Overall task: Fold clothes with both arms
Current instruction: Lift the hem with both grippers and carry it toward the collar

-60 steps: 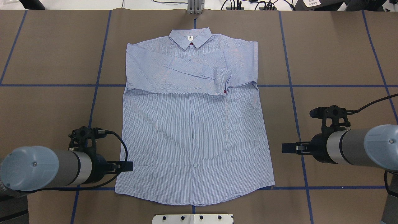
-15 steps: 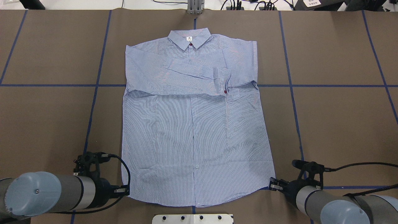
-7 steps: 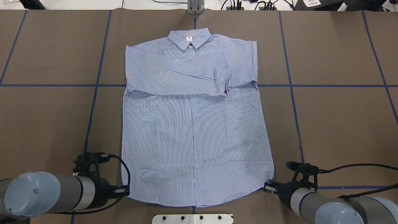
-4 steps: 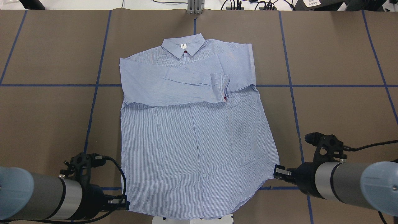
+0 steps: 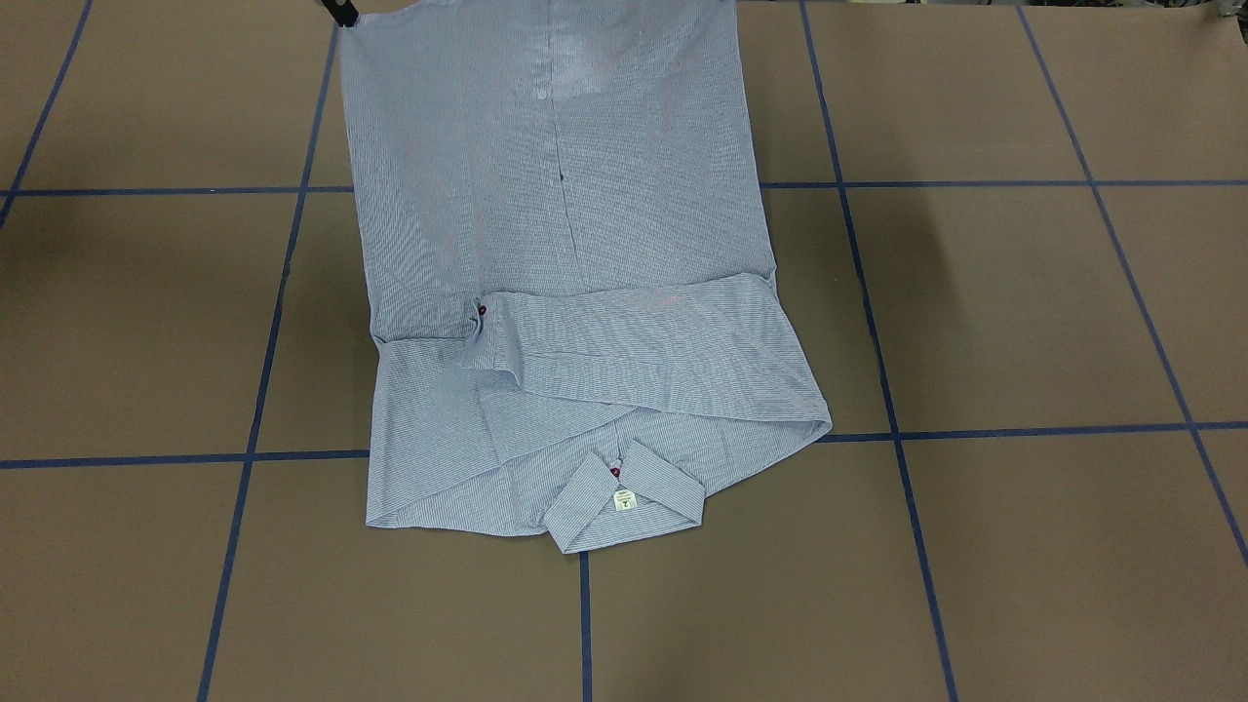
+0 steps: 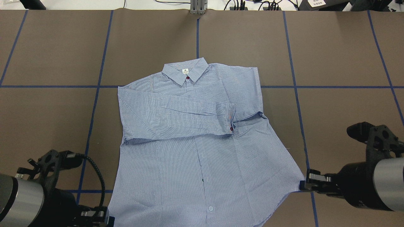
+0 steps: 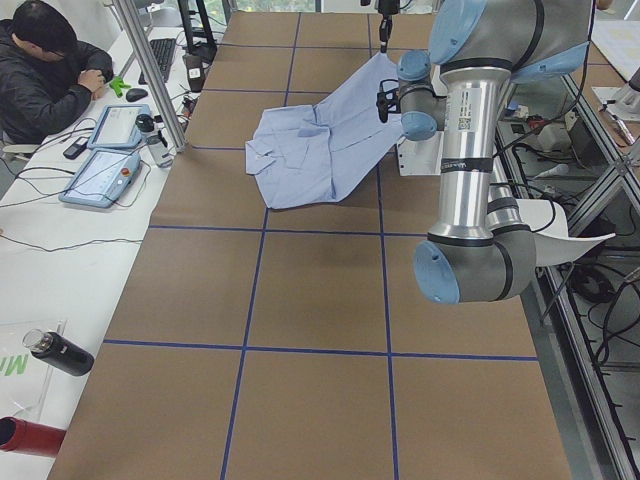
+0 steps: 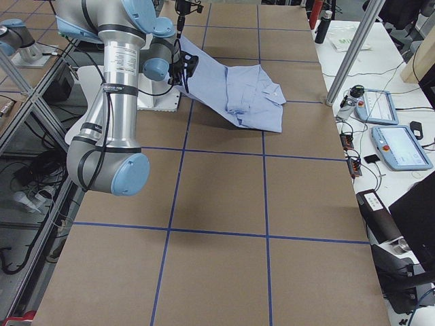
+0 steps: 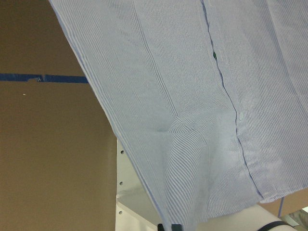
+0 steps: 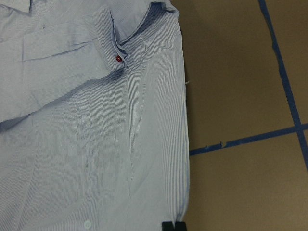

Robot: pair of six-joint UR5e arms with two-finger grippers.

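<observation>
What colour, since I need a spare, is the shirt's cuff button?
Red. The cuff button on the shirt shows best in the right wrist-mounted view.

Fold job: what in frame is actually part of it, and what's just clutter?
Job:
- shirt
- left pincer, shut on a hem corner
- right pincer, shut on the other hem corner

Lying about, on the side bench:
- teach pendant
- black bottle
- operator sits beside it

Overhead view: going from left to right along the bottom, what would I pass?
left gripper → shirt → right gripper. Each gripper pinches a hem corner of the shirt.
</observation>
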